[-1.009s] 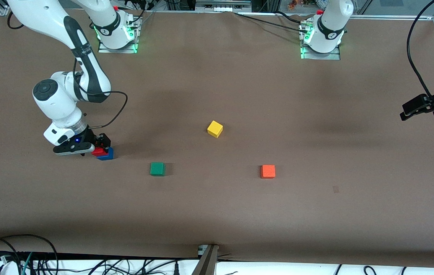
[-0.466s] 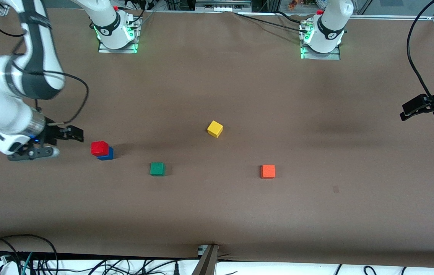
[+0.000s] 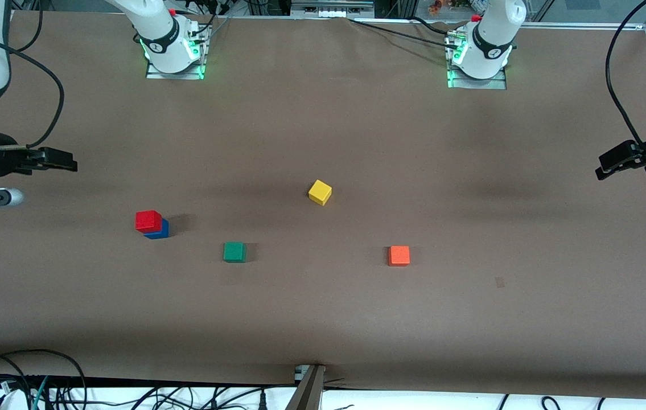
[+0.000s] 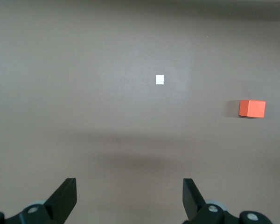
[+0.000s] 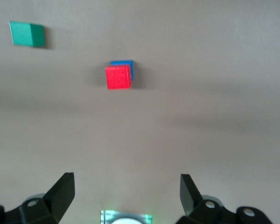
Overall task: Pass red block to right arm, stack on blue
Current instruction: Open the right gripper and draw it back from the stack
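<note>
The red block [image 3: 148, 220] sits on the blue cube [image 3: 159, 230], slightly offset, toward the right arm's end of the table. Nothing touches this stack. The right wrist view has both too, the red block [image 5: 118, 77] covering most of the blue cube [image 5: 130, 66]. My right gripper [image 3: 49, 181] hangs open and empty over the table's edge at the right arm's end, well apart from the stack; its fingers [image 5: 63, 189] are spread wide. My left gripper [image 3: 599, 165] waits open and empty over the left arm's end, fingers [image 4: 65, 193] wide apart above bare table.
A green cube [image 3: 234, 251] lies beside the stack toward the middle. A yellow cube [image 3: 320, 192] lies mid-table, and an orange cube [image 3: 399, 255] toward the left arm's end. Cables run along the table edge nearest the front camera.
My right gripper has drawn away from the stack, rising and moving toward the right arm's end of the table. The red block stays on the blue cube. The left arm has not moved.
</note>
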Controlling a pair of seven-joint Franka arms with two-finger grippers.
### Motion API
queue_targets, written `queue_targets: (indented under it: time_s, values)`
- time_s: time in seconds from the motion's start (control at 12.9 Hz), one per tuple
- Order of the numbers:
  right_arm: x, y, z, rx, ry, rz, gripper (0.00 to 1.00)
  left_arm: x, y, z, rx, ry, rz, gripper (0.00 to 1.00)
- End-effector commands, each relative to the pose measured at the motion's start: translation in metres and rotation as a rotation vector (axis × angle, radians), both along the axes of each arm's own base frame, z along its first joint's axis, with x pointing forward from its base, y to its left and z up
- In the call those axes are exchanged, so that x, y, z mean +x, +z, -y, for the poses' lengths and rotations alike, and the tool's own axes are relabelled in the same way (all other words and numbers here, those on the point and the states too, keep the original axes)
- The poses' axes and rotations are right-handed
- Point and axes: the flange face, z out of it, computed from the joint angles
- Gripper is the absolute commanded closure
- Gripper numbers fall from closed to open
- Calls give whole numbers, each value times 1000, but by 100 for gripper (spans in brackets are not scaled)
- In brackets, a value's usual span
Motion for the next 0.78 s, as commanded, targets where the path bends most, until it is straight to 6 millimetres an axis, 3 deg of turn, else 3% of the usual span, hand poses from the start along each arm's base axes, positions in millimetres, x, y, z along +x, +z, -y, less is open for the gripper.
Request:
queue_targets:
  time_s: [0.0, 0.08, 0.16, 0.31, 0.47, 0.7]
  values:
    - [-8, 37, 0, -53, 11, 30, 0, 5, 5, 0, -9, -17, 11, 0]
    - [-18, 55, -10, -71, 52, 49, 0, 5, 5, 0, -8, -17, 9, 0]
    - [-29, 73, -2, -64, 53, 78, 0, 5, 5, 0, -9, -17, 11, 0]
    - [-51, 103, -5, -38, 69, 133, 0, 5, 5, 0, -9, -17, 10, 0]
    - [-54, 105, -4, -40, 73, 138, 0, 5, 5, 0, -9, -17, 10, 0]
    - [-61, 92, -6, -39, 27, 56, 0, 5, 5, 0, -9, -17, 10, 0]
